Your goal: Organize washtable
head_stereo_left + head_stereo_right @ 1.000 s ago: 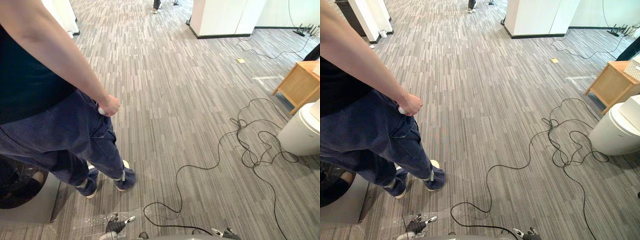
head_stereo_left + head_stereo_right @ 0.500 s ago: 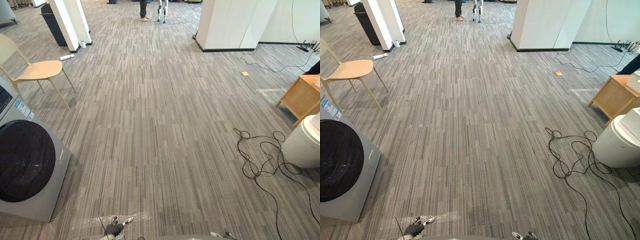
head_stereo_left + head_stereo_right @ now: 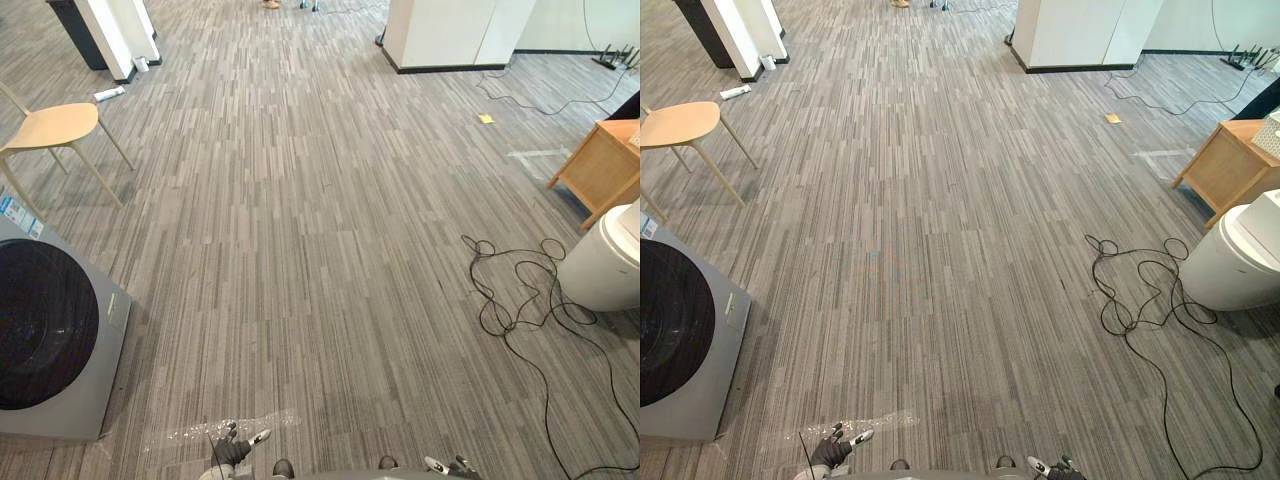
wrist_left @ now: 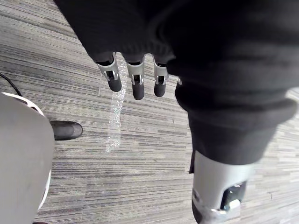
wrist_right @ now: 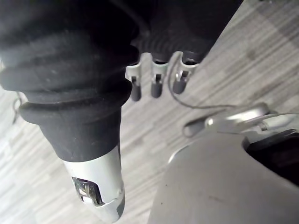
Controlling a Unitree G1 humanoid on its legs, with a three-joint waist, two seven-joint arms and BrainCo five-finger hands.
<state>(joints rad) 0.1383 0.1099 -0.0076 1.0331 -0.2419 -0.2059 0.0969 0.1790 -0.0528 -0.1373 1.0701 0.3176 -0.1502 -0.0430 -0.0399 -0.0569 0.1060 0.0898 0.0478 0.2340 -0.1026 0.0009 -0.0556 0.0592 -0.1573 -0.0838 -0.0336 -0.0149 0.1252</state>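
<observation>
A: Scene, largest first?
B: Grey striped carpet floor (image 3: pixel 300 250). Washing machine (image 3: pixel 50 340) at far left, with a chair (image 3: pixel 55 125) beyond it. White toilet (image 3: pixel 605 265) and wooden desk (image 3: pixel 600 170) at far right.
A: Hands?
B: Left robot hand (image 4: pixel 136 84) and right robot hand (image 5: pixel 156 84) hang over the floor, fingers straight and loosely spread, touching nothing. Cannot tell which piece is the washtable. Machine's sticker (image 3: pixel 12 212) is unreadable.

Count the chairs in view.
1. The chair stands at the far left, beyond the washer. Others may be hidden outside the frame.
</observation>
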